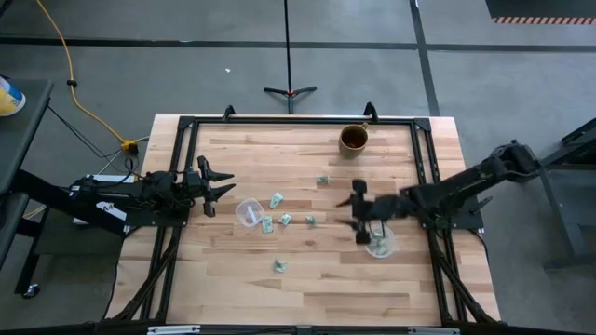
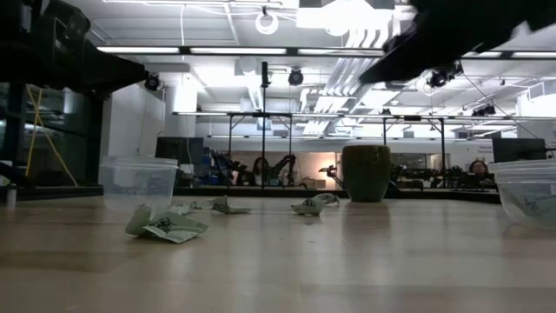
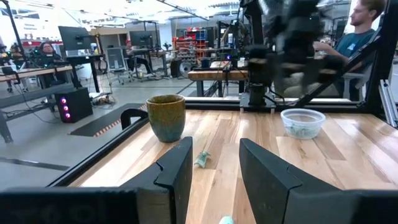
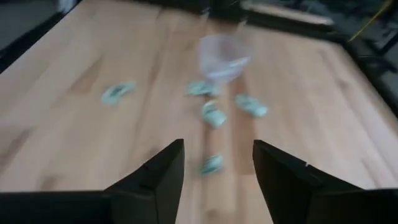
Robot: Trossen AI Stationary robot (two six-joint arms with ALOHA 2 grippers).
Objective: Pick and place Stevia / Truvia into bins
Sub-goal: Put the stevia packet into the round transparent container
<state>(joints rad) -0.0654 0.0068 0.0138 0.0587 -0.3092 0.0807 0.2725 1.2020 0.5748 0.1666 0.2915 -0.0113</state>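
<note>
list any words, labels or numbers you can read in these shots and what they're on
None can be read.
Sachets on the table: dark print shows in the low view, too small and blurred to read.
Brown cup: no lettering shows.
Clear cups: no lettering shows.

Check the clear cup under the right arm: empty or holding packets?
Holding packets. The clear cup shows pale green packets inside in the left wrist view, and the right gripper, open with nothing between its fingers, sits beside it.
</note>
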